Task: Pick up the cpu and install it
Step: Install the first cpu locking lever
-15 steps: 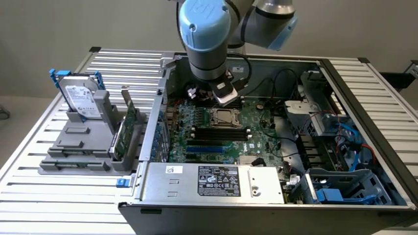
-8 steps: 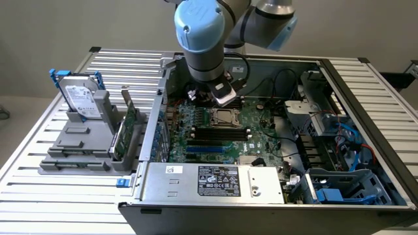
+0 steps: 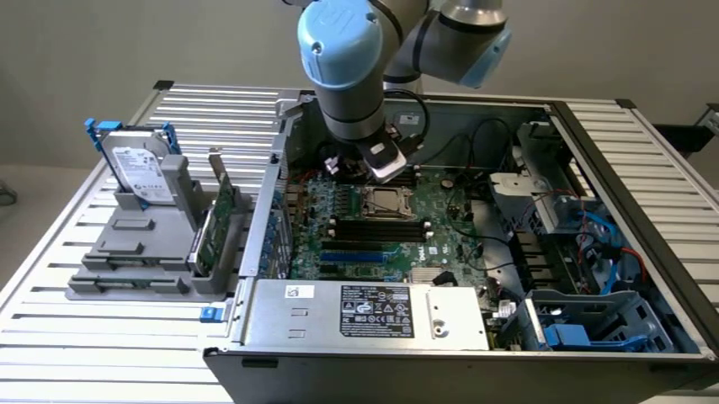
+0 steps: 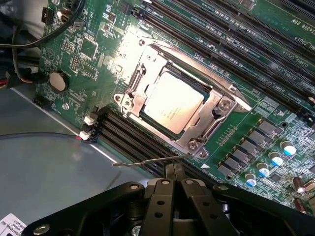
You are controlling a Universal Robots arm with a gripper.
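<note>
CPU (image 4: 172,102) sits flat in its socket just beyond my pincer (image 4: 174,169), silver top up. The pincer's two black fingers are pressed together with nothing between them, and they hover above the board without touching the chip. Faint marking shows on the CPU lid, but I cannot read it.

A bright metal socket frame (image 4: 216,105) lies around the chip's edges, and a thin wire lever (image 4: 147,161) reaches out beside it, near the fingertips. Long black memory slots (image 4: 231,34) run on either side of the socket. White print beside them is too small for me to make out.

From the exterior view, the pincer (image 3: 386,171) hangs just above the CPU (image 3: 390,200) on the green motherboard (image 3: 371,244), inside the open computer case (image 3: 629,151). The power supply (image 3: 371,311) carries a black label with white print that I cannot read. At the exterior view's left, a hard drive (image 3: 141,172) with a white label stands in a grey holder (image 3: 135,252) on the slatted table (image 3: 67,337).
</note>
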